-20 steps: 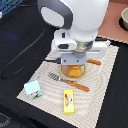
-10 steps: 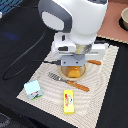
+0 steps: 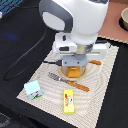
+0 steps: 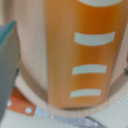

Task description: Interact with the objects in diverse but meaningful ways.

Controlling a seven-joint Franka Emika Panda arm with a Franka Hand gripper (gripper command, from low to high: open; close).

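With the end effector (image 3: 75, 66) low over the orange-yellow ridged block (image 3: 75, 73) on the round wooden plate (image 3: 85, 75) at frame centre, grip state impossible to tell, a crooked descent could skid the block onto the nearby fork (image 3: 68, 81).

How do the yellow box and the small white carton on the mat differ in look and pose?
The yellow box is bright yellow, long and flat, lying down; the white carton is white with green-blue sides, shorter and stands taller. The yellow box sits nearer the orange-handled fork, while the white carton sits at the mat's edge on the exterior view's left. Both rest on the mat, untouched by the gripper.
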